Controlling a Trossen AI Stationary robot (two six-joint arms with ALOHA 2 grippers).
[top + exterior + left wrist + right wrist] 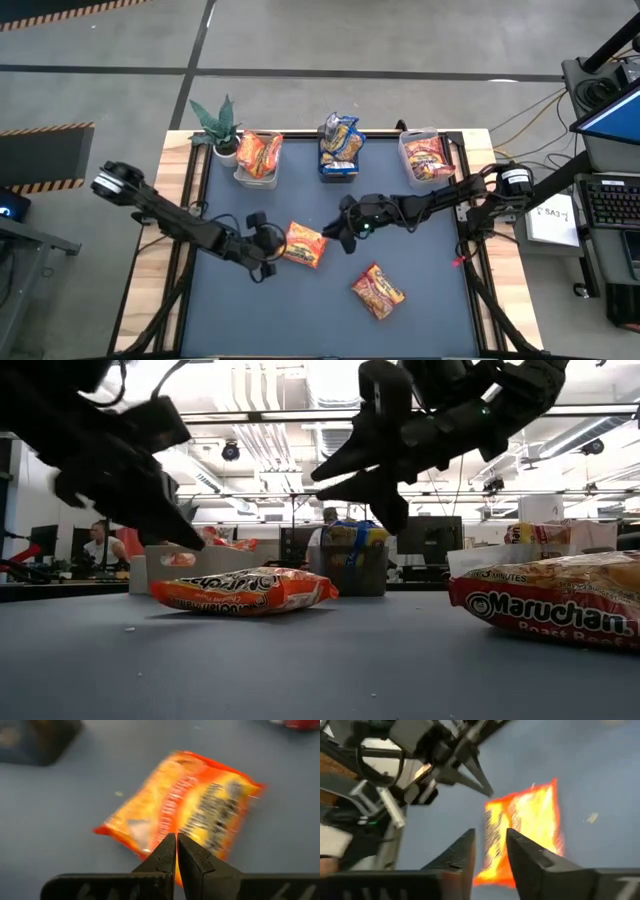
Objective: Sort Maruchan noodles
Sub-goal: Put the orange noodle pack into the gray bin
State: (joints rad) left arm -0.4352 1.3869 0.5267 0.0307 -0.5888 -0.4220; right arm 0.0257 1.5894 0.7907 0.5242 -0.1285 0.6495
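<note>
An orange Maruchan noodle packet (305, 243) lies flat on the blue-grey mat near the table's middle, between my two grippers. My left gripper (278, 252) is shut. It hovers just over the packet's left end (150, 827) and is clear of it in the low view (192, 540). My right gripper (328, 232) hangs above the packet's right side with its fingers a little apart (490, 840) and nothing between them. A second orange-red packet (378, 290) lies flat nearer the front edge.
Three bins stand along the far edge. The left one (258, 155) holds orange packets, the middle one (340, 148) blue-yellow packets and the right one (428, 157) red packets. A small potted plant (220, 125) stands at the far left corner. Bare mat lies at the front left.
</note>
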